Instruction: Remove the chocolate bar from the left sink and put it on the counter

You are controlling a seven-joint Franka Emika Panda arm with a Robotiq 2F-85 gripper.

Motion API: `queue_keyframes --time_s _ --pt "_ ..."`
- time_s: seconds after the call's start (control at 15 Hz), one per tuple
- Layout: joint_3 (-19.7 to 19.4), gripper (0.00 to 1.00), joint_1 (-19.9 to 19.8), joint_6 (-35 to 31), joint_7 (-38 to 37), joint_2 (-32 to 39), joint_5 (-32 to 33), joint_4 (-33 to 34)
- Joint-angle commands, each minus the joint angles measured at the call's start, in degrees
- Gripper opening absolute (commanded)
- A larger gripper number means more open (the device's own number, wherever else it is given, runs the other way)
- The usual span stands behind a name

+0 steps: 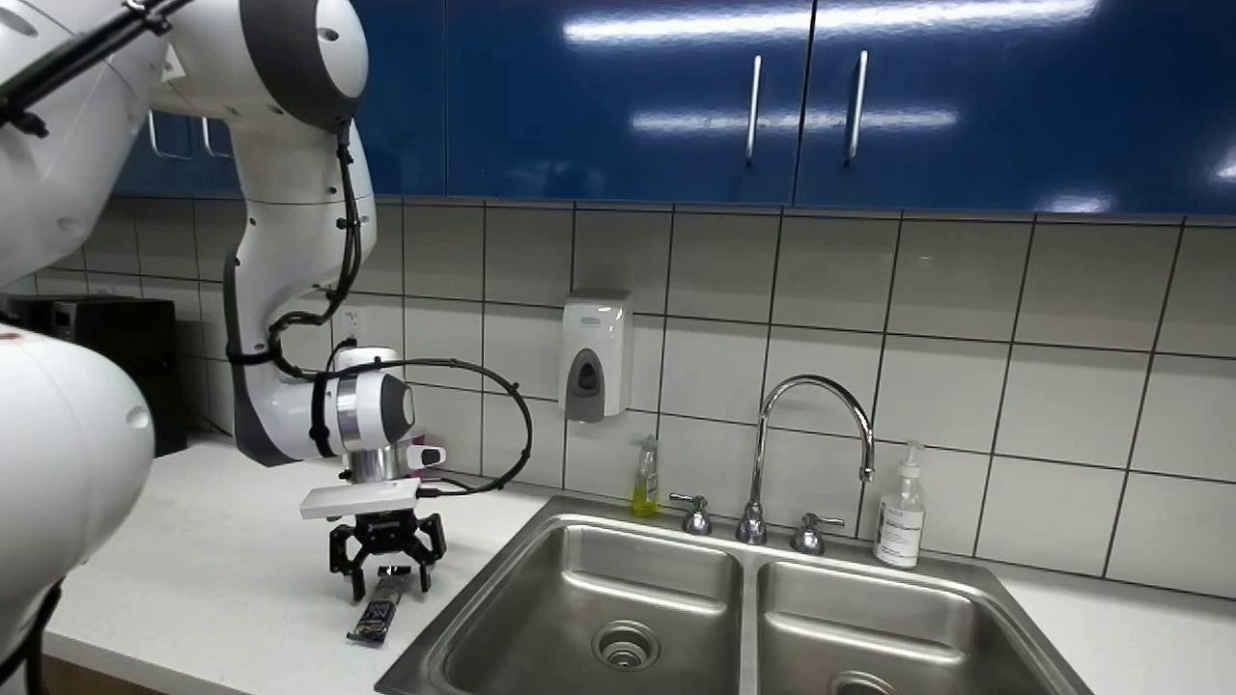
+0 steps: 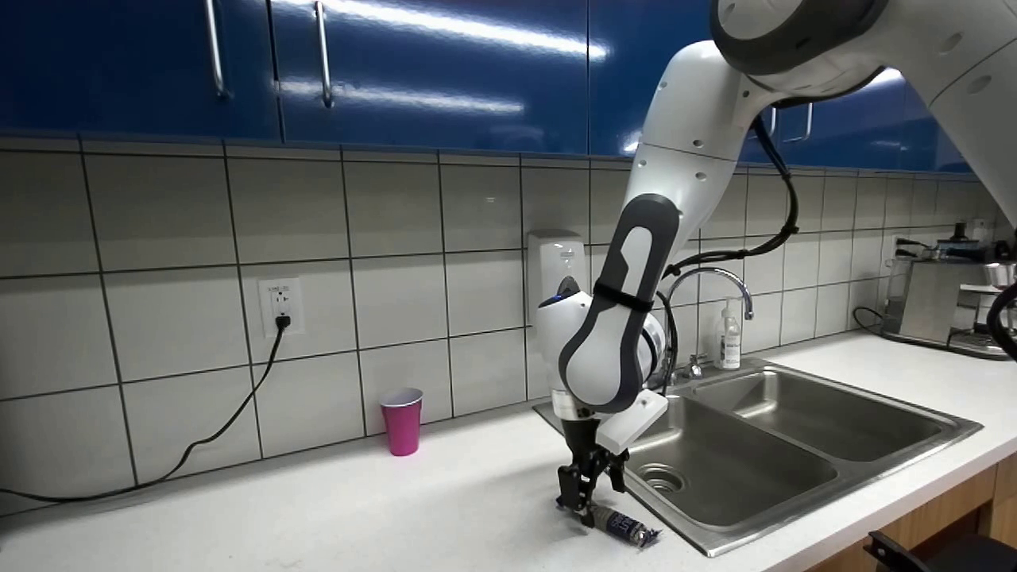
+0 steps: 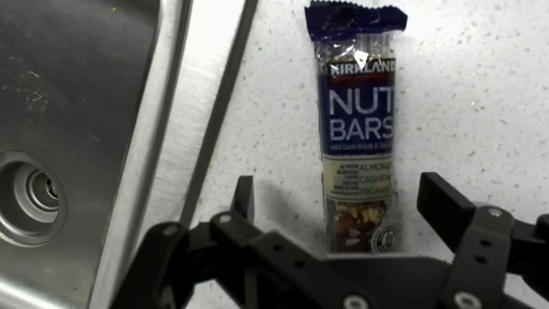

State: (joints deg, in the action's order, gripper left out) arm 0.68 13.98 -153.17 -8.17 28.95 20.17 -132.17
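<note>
The chocolate bar (image 1: pixel 378 615) is a slim wrapped nut bar lying flat on the off-white counter (image 1: pixel 212 560), beside the sink's edge. It also shows in an exterior view (image 2: pixel 625 526) and in the wrist view (image 3: pixel 360 124), where its lower end is hidden behind the gripper. My gripper (image 1: pixel 391 583) is low over the bar, pointing down. In the wrist view the gripper (image 3: pixel 339 189) is open, one finger on each side of the bar, with gaps between fingers and wrapper. The left sink (image 1: pixel 541 627) shows its drain and no bar in it.
The right-hand basin (image 1: pixel 869 618), a curved faucet (image 1: pixel 758 454), a yellow soap bottle (image 1: pixel 645 478) and a white pump bottle (image 1: pixel 900 512) are at the sink. A pink cup (image 2: pixel 402 421) stands near the tiled wall. A black cord (image 2: pixel 206 441) runs down to the counter.
</note>
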Motion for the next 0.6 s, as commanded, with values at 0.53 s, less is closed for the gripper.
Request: queue_keyframes --time_s 0.53 --pt "-1.8 1.00 -3.7 0.6 1.8 -5.0 -4.3 -1.5"
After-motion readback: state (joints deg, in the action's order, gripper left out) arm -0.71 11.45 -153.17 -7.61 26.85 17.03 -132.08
